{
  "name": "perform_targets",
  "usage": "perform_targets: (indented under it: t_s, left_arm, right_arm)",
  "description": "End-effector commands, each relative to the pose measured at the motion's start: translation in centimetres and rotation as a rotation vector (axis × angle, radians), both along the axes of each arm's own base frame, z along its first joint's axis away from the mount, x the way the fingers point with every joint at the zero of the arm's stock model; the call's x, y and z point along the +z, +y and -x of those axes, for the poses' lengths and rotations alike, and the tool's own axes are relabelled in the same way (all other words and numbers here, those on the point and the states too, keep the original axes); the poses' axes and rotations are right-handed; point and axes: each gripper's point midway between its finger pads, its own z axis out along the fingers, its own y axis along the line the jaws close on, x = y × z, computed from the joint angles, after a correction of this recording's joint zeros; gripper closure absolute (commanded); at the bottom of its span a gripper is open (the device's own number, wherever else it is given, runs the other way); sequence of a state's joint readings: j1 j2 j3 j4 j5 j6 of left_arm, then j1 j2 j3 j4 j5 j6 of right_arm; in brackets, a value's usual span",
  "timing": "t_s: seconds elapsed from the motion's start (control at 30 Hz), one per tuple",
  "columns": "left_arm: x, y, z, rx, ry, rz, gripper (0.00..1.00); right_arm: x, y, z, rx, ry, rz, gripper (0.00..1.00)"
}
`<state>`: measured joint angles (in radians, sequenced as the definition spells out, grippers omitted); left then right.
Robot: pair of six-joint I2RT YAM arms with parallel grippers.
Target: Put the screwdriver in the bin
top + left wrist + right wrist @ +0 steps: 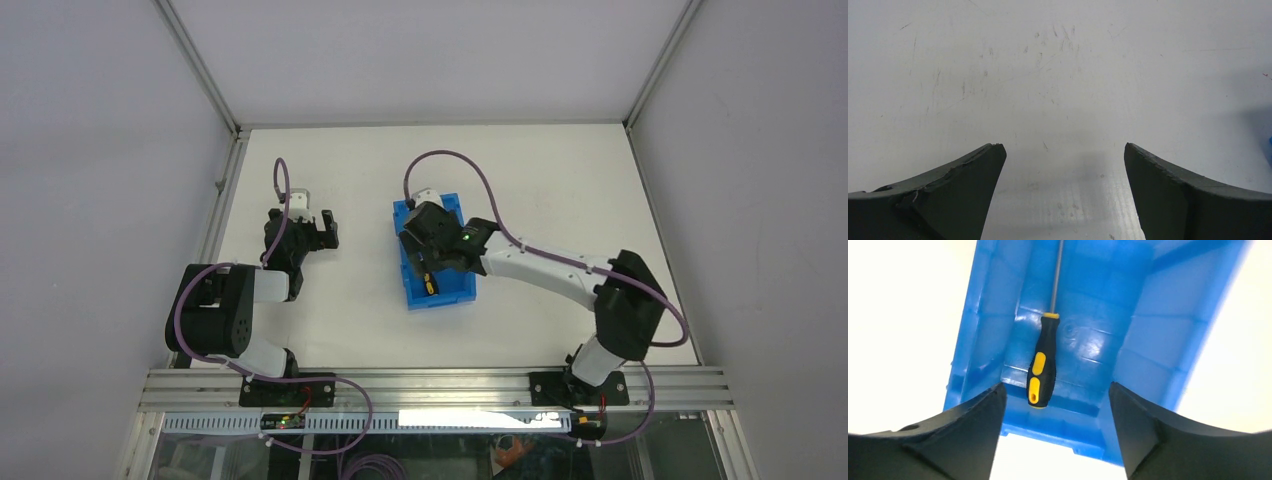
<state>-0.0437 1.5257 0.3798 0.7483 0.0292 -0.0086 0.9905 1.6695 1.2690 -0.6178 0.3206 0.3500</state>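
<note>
The screwdriver (pixel 1041 365), with a black-and-yellow handle and a thin metal shaft, lies lengthwise on the floor of the blue bin (pixel 1098 305). In the top view its handle (pixel 429 285) shows near the bin's near end, and the bin (pixel 455 290) sits mid-table. My right gripper (pixel 1055 390) is open and empty, hovering above the bin's near end, with the handle seen between its fingers. In the top view the right gripper (pixel 425 243) covers much of the bin. My left gripper (pixel 1063 150) is open and empty over bare table, left of the bin (pixel 322 232).
The white table (pixel 560 180) is walled by grey panels, with a metal rail along its near edge (pixel 440 385). A blue sliver of the bin shows at the right edge of the left wrist view (pixel 1269 145).
</note>
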Motion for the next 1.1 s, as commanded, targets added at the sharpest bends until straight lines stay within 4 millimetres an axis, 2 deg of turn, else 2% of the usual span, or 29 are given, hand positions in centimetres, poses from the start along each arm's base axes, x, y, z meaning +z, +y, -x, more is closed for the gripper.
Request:
perform_targets:
  t_s: [0.0, 0.13, 0.3, 0.43, 0.57, 0.67, 1.07]
  left_arm:
    - [2.1, 0.0, -0.8, -0.008, -0.074, 0.010, 0.01]
    - [2.1, 0.0, -0.8, -0.007, -0.074, 0.010, 0.01]
    - [2.1, 0.0, -0.9, -0.007, -0.075, 0.010, 0.01]
    - [2.1, 0.0, -0.8, -0.007, -0.075, 0.009, 0.01]
    - [2.1, 0.0, -0.8, -0.006, -0.074, 0.010, 0.01]
    - [2.1, 0.0, -0.8, -0.007, -0.074, 0.010, 0.01]
    - [2.1, 0.0, -0.8, -0.006, -0.074, 0.010, 0.01]
  right_arm:
    - [7.7, -2.7, -1.6, -0.106, -0.197, -0.057, 0.17]
    - [8.9, -8.6, -3.0, -0.257, -0.284, 0.008, 0.01]
    - [9.2, -17.3, -4.9, -0.452, -0.269, -0.013, 0.01]
    - [8.1, -24.2, -5.8, -0.604, -0.281, -0.021, 0.01]
    - [7.3, -29.2, -5.6, -0.747, -0.260, -0.047, 0.01]
    - [6.6, -31.8, -5.1, -0.835, -0.240, -0.065, 0.01]
    - [7.6, -32.5, -4.4, -0.877, -0.282, -0.079, 0.01]
